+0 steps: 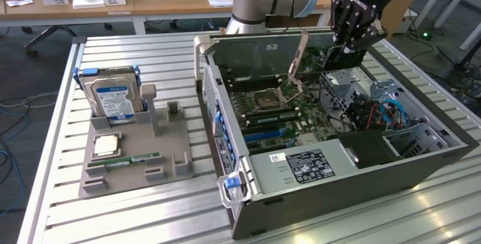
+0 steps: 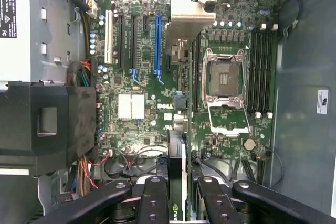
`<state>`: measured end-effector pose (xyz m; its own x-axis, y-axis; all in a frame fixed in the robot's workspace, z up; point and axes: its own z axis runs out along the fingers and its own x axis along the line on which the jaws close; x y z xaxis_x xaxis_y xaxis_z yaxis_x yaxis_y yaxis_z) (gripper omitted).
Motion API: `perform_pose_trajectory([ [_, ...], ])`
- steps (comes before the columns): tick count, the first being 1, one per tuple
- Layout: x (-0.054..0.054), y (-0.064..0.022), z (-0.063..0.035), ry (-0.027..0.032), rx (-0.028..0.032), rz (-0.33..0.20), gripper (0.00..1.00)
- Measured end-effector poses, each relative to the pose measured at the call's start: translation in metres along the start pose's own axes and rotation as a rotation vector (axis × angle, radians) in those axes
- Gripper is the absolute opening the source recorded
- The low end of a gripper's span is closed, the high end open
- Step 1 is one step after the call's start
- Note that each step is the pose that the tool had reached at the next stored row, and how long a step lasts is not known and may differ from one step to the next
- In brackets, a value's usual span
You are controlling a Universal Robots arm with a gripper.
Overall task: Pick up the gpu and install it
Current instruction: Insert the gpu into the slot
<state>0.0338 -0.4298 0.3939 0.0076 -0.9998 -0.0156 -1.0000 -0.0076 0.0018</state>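
Note:
The gpu (image 2: pixel 176 179) is a thin dark card seen edge-on between my fingers (image 2: pixel 154 203), with a green logo on its near edge. My gripper (image 2: pixel 181 200) is shut on the gpu. In the exterior view the gripper (image 1: pixel 352 44) hangs over the far side of the open computer case (image 1: pixel 338 193), and the gpu (image 1: pixel 344 59) points down from it, above the motherboard (image 1: pixel 301 114) and apart from it. In the wrist view, the long blue slot (image 2: pixel 157 43) and black slots beside it lie farther along the motherboard (image 2: pixel 131 129) than the card.
A grey fixture tray (image 1: pixel 135 159) at the exterior view's left holds a hard drive (image 1: pixel 111 94), a processor chip (image 1: pixel 107 144) and a green memory stick (image 1: pixel 124 160). Inside the case are the power supply (image 1: pixel 304 168), an open processor socket (image 2: pixel 226 85), loose cables (image 2: pixel 131 163) and a drive cage (image 1: pixel 417 137).

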Motion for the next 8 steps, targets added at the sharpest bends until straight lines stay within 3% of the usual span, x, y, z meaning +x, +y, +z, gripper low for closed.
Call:
perform_pose_trajectory([
  [8, -0.0001, 0.0019, 0.0003, 0.0001, 0.0002, 0.0, 0.26],
])
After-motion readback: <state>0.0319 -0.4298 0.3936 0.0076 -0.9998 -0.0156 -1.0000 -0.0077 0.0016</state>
